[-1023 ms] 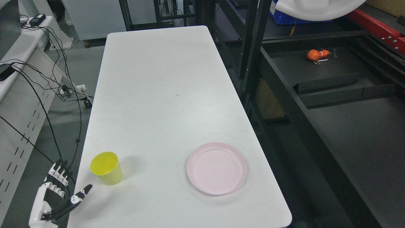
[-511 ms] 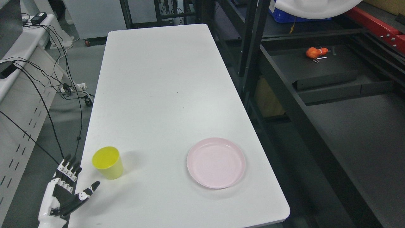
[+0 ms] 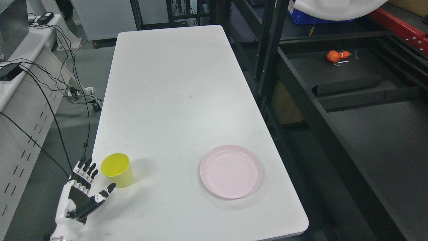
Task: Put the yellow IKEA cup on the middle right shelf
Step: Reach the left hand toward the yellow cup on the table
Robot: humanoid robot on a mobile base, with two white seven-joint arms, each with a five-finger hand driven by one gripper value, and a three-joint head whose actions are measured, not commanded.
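A yellow cup [image 3: 117, 169] stands upright on the white table [image 3: 174, 100], near its front left corner. My left hand [image 3: 87, 187] is at the table's left edge, just left of and below the cup, open with the palm facing the cup and the thumb [image 3: 104, 194] reaching under it; it holds nothing. The dark shelf rack [image 3: 351, 80] stands to the right of the table. My right arm is not visible.
A pink plate [image 3: 230, 171] lies on the table to the cup's right. An orange object [image 3: 335, 56] sits on a rack shelf at the upper right. Black rack posts [image 3: 269, 50] stand along the table's right side. Cables [image 3: 57, 100] hang at the left.
My left hand has risen and come closer to the cup, still open. The camera has shifted slightly, moving the whole picture a little.
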